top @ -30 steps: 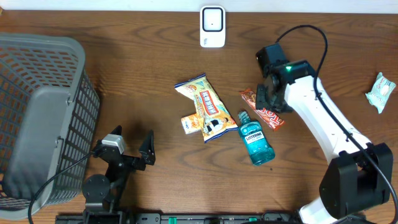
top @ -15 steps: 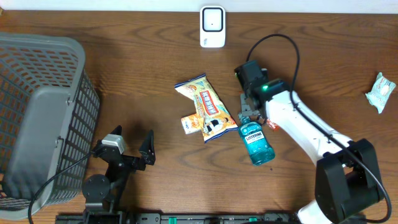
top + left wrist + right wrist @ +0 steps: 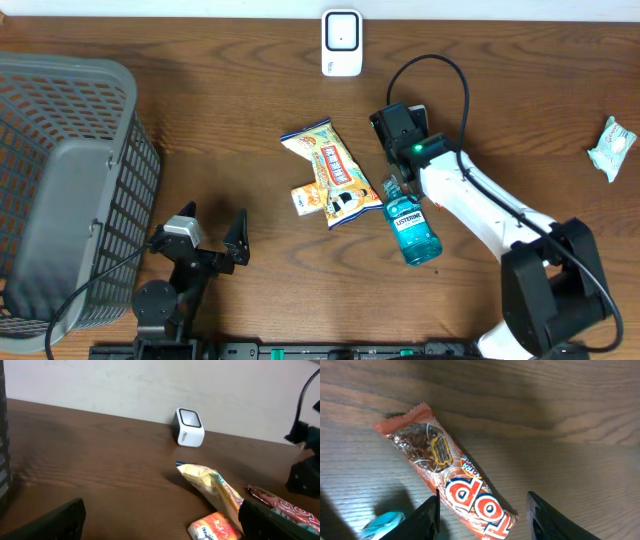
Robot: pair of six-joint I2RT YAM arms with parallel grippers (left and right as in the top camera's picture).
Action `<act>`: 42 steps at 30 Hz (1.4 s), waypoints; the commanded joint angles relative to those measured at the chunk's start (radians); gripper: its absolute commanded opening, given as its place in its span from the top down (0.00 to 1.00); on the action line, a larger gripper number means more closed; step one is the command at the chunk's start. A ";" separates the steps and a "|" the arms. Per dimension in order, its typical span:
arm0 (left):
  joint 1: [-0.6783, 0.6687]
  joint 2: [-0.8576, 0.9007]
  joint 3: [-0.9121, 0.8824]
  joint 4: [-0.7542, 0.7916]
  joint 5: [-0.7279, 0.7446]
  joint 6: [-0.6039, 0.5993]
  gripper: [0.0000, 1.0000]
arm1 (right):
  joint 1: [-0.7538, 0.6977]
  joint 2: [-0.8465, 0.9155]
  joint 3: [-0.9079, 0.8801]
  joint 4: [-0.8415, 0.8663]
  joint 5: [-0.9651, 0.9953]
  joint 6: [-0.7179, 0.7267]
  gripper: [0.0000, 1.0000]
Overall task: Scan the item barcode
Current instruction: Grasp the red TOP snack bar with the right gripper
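Red snack bar [image 3: 437, 457] between parted right fingers [image 3: 547, 520]; left fingers [image 3: 50, 522] wide, empty

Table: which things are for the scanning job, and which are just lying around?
For the job: scanner, red candy bar, right fingers over it.
Just lying about: basket, snack bag, mouthwash, orange pack, teal packet.
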 commanded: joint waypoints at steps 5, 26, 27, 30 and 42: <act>-0.004 -0.003 -0.018 -0.031 0.004 -0.002 0.02 | 0.007 0.100 -0.012 -0.011 0.014 -0.058 0.52; -0.004 -0.003 -0.018 -0.031 0.004 -0.002 0.02 | 0.043 0.298 -0.013 0.019 -0.258 0.158 0.62; -0.004 -0.003 -0.018 -0.031 0.005 -0.002 0.02 | 0.043 0.315 -0.013 0.021 -0.293 0.146 0.65; -0.004 -0.003 -0.018 -0.031 0.004 -0.002 0.02 | 0.039 0.351 -0.013 0.007 -0.401 0.126 0.93; -0.004 -0.003 -0.018 -0.031 0.005 -0.002 0.02 | -0.023 0.230 -0.010 -0.031 -0.723 0.037 0.99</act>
